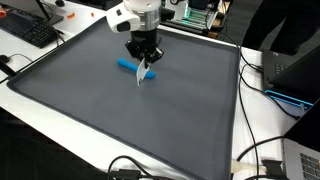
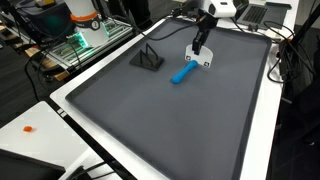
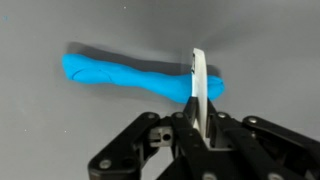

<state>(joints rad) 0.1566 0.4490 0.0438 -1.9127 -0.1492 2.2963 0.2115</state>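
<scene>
Blue roll [image 3: 130, 73]: one soft-looking, slightly lumpy cylinder lying flat on the grey mat [image 1: 80, 110], towards its far half, also seen in both exterior views [image 1: 128, 65] [image 2: 183, 75]. White blade [image 3: 198, 80]: one thin, flat strip, held on edge and near upright, standing across one end of the roll. In an exterior view its lower tip [image 1: 143, 73] points down at the mat just beside that end. Whether blade and roll touch, I cannot tell.

My gripper [image 3: 198, 120] is pressed together on the blade's upper part, pinching it between both fingers, and hangs directly above the roll's end [image 1: 146, 58] [image 2: 200, 52].

Judged from this pose, the step in hand is setting the blade's edge against the roll. To do it well, I should keep the blade square to the roll's long axis and keep my wrist vertical so the strip does not bend or twist in the pinch. The pressure should go straight down, since a sideways push would probably slide the roll along the mat.

Count: one roll, one blade, one gripper, one mat. Beyond these, the grey mat also carries one black triangular stand [image 2: 150, 57], well apart from the roll, and the white desk one keyboard [image 1: 30, 30].
</scene>
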